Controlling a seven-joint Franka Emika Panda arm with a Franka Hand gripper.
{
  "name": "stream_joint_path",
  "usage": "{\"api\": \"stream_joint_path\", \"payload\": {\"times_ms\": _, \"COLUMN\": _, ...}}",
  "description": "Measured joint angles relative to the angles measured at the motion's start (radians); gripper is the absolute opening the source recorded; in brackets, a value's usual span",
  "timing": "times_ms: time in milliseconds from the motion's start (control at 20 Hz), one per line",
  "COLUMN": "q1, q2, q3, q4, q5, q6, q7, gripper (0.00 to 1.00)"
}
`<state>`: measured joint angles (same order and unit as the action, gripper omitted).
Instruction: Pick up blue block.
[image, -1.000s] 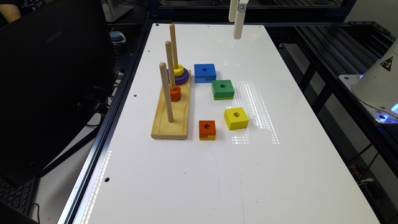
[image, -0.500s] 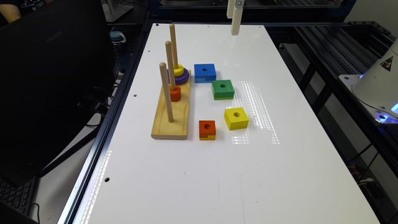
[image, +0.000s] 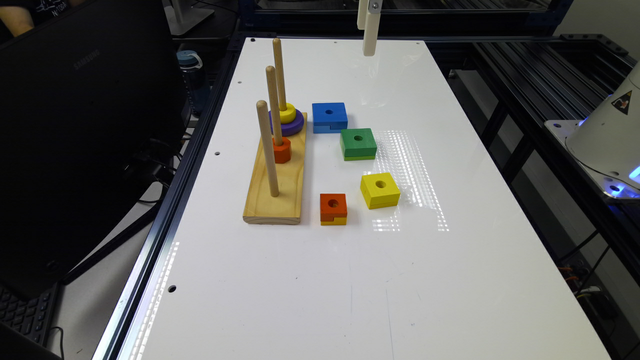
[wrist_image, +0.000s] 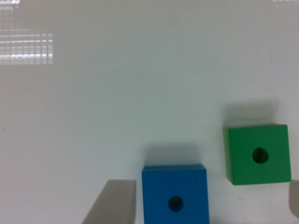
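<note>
The blue block (image: 329, 116) lies flat on the white worktop (image: 320, 280), just beside the purple ring (image: 286, 124) on the wooden peg base (image: 276, 192) and close to the green block (image: 358, 143), which sits nearer the exterior view's right. The claw (image: 369, 30) hangs high above the far end of the worktop, well apart from the block and holding nothing. In the wrist view its two fingers (wrist_image: 112, 203) stand wide apart, with the blue block between them.

A robotics lab: a white bench (image: 310, 280) edged with black aluminium framing (image: 545, 75), a dark monitor (image: 75, 125) alongside, and the robot's white base (image: 607, 135) nearby.
</note>
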<state>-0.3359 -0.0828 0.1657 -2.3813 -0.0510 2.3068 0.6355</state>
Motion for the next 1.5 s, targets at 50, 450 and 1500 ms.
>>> {"api": "stream_joint_path", "payload": {"times_ms": 50, "q1": -0.001, "q2": 0.0, "q3": 0.0, "q4": 0.0, "q5": 0.0, "q6": 0.0, "q7": -0.002, "gripper": 1.0}}
{"api": "stream_joint_path", "payload": {"times_ms": 450, "q1": -0.014, "q2": 0.004, "q3": 0.0, "q4": 0.009, "q5": -0.0006, "q6": 0.0, "q7": -0.014, "gripper": 1.0}}
{"api": "stream_joint_path", "payload": {"times_ms": 1500, "q1": -0.028, "q2": 0.115, "q3": -0.001, "q4": 0.071, "q5": -0.0201, "q6": 0.033, "q7": -0.018, "gripper": 1.0}}
